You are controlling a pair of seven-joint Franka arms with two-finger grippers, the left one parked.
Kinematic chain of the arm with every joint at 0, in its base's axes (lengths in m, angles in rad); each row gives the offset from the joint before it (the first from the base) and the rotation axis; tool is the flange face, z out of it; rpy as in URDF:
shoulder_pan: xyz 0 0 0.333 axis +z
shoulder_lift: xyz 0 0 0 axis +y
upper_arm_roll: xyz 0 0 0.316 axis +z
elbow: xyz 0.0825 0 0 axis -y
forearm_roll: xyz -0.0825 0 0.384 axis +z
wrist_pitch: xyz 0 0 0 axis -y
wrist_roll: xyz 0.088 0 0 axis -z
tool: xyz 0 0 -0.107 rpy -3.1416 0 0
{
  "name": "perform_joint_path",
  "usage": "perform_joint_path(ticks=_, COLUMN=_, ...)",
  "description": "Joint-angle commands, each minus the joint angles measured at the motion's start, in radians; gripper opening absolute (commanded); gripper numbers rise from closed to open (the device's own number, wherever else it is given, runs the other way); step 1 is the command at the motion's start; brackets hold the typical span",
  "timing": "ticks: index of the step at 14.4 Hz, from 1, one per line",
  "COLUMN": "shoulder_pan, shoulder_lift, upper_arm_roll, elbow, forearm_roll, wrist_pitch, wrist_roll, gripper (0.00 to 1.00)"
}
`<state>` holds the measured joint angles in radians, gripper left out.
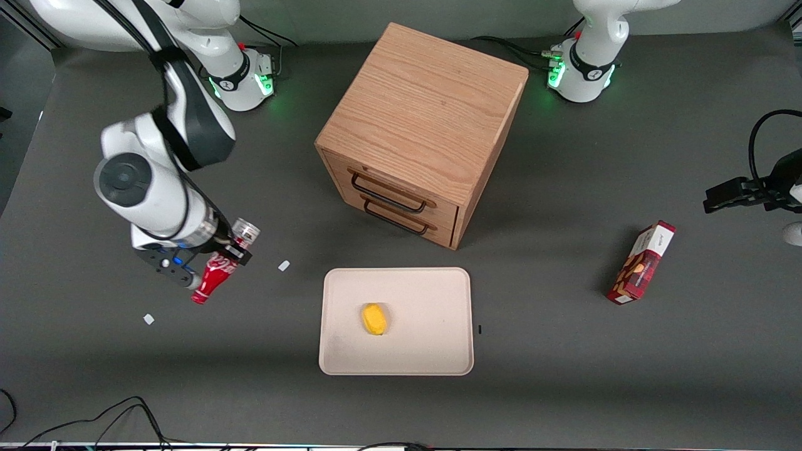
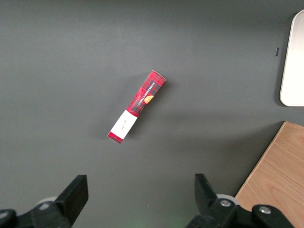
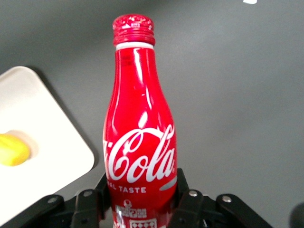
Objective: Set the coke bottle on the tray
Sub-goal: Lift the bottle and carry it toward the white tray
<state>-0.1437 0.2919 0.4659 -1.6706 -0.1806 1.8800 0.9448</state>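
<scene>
A dark grey matte table [image 1: 564, 388] fills the scene, with black cables trailing along its edge nearest the front camera. Two small white scraps [image 1: 284, 265] lie on the surface near the pincer, one nearer the front camera than it, the other between it and the tray. The arm bases, lit with green lamps, stand at the edge farthest from the camera.

The pincer [image 1: 216, 260] hangs over the table at the working arm's end, clenched on the coke bottle [image 1: 214, 275]. Its fingers [image 3: 187, 202] press the lower body of the bottle from both sides, just below the white script. The bottle is tilted, its silvery base [image 1: 245, 230] higher and farther from the front camera than the pincer, and its red cap [image 1: 199, 299] lower and nearer the camera.

The cream tray [image 1: 432, 294] lies flat on the table, apart from the pincer toward the parked arm's end, and bears a small yellow object [image 1: 374, 319] near its middle. The bottle is not over the tray. A wooden drawer cabinet [image 1: 416, 134] with two dark handles stands farther from the camera than the tray. A red snack box [image 1: 641, 262] lies well apart from the pincer, toward the parked arm's end.
</scene>
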Motion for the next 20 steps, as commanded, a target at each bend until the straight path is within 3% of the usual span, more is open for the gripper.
perform_joint_path(ticks=1, shoulder_pan=-0.039, shoulder_lift=0.047, upper_arm_roll=0.048, elbow=0.182, forearm_roll=0.036, wrist_pitch=-0.171, wrist_roll=-0.055, gripper=0.0)
perform_joint_path(ticks=6, shoulder_pan=-0.017, shoulder_lift=0.162, upper_arm_roll=0.046, elbow=0.402, forearm_roll=0.027, wrist_pitch=-0.306, wrist_roll=-0.083, gripper=0.0)
perform_joint_path(ticks=9, shoulder_pan=0.087, shoulder_lift=0.287, upper_arm_roll=0.016, elbow=0.532, forearm_roll=-0.011, wrist_pitch=-0.325, wrist_roll=-0.08, gripper=0.0)
perform_joint_path(ticks=11, shoulder_pan=0.191, shoulder_lift=0.393, upper_arm_roll=-0.067, elbow=0.622, forearm_roll=-0.016, wrist_pitch=-0.317, wrist_roll=-0.081, gripper=0.0)
perform_joint_path(ticks=13, shoulder_pan=0.3, shoulder_lift=0.491, upper_arm_roll=-0.162, elbow=0.699, forearm_roll=-0.014, wrist_pitch=-0.28, wrist_roll=-0.083, gripper=0.0)
perform_joint_path(ticks=15, shoulder_pan=0.351, shoulder_lift=0.544, upper_arm_roll=-0.2, elbow=0.706, forearm_roll=-0.014, wrist_pitch=-0.198, wrist_roll=-0.083, gripper=0.0)
perform_joint_path(ticks=20, shoulder_pan=0.395, shoulder_lift=0.654, upper_arm_roll=-0.228, elbow=0.706, forearm_roll=-0.016, wrist_pitch=0.002, wrist_roll=-0.306, gripper=0.0)
